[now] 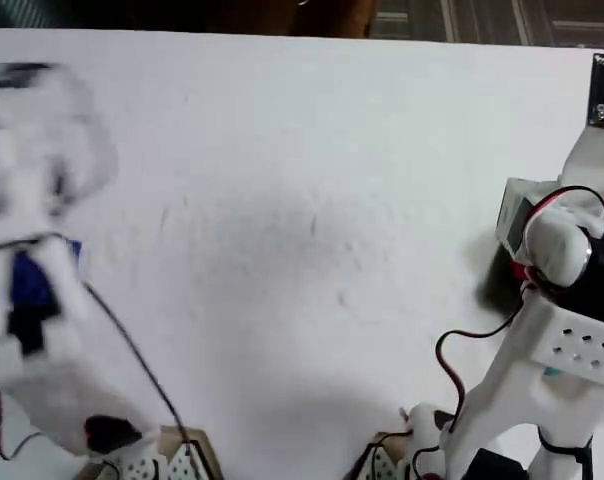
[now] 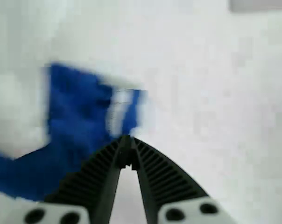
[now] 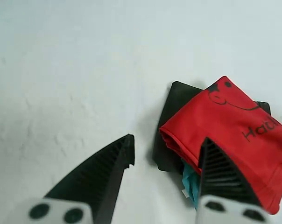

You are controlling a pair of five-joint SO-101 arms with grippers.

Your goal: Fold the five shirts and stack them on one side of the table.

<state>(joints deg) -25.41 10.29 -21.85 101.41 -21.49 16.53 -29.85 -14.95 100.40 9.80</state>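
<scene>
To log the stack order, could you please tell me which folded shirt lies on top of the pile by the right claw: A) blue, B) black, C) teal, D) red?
D: the red folded fabric shirt lies over the teal folded shirt and the black folded shirt.

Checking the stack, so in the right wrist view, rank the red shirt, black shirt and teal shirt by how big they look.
1. red shirt
2. black shirt, partly under the red one
3. teal shirt, only a sliver showing, so true sizes are unsure
</scene>
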